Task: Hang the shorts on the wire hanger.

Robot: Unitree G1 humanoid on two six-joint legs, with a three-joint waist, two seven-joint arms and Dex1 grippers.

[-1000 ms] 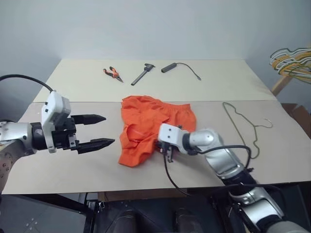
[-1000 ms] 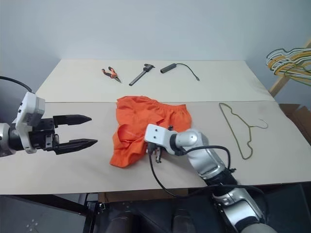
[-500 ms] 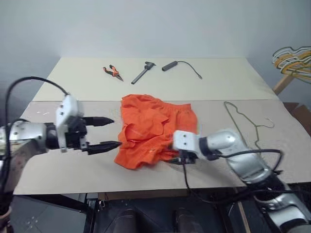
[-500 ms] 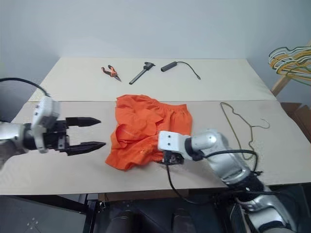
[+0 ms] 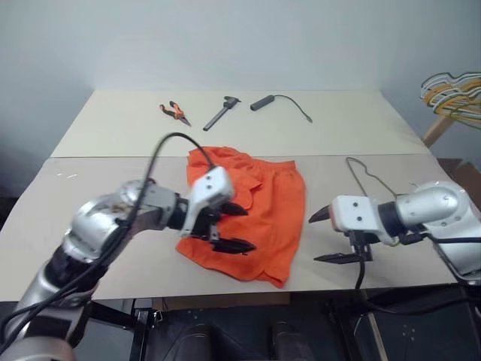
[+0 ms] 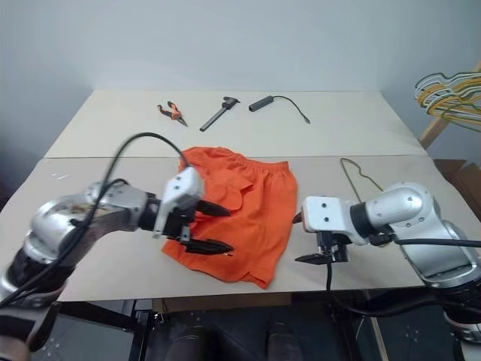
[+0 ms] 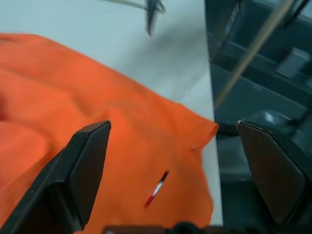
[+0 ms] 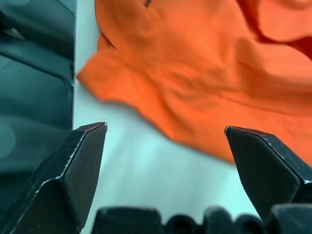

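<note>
Shorts: the bright orange shorts (image 5: 252, 214) lie spread near the front edge of the pale table (image 5: 120, 135), gathered waistband toward the far side, one hem corner reaching almost to the table's front edge.
Left gripper: the left gripper (image 5: 229, 226) hangs over the left half of the shorts, its two black fingers spread wide, holding nothing (the left wrist view shows orange cloth between the parted fingers, with a tiny pale and red mark on the fabric near the hem).
Right gripper: the right gripper (image 6: 308, 237) sits just beside the right edge of the shorts, clear of the cloth, its fingers parted and empty; in the right wrist view bare table lies between the fingertips and the orange hem lies beyond them.
Wire hanger: the thin olive-grey wire hanger (image 5: 368, 177) lies flat on the table to the right of the shorts, apart from them, partly hidden behind the right arm; its hook cannot be made out.
Tools: at the far side of the table lie orange-handled pliers (image 5: 173, 113), a dark hammer-like tool (image 5: 221, 113) and a black handle with a thin cord (image 5: 279, 103), well apart from the shorts.
Off the table: a bundle of yellow, green and white hangers (image 5: 453, 94) hangs at the right edge of the scene, on a wooden support.
</note>
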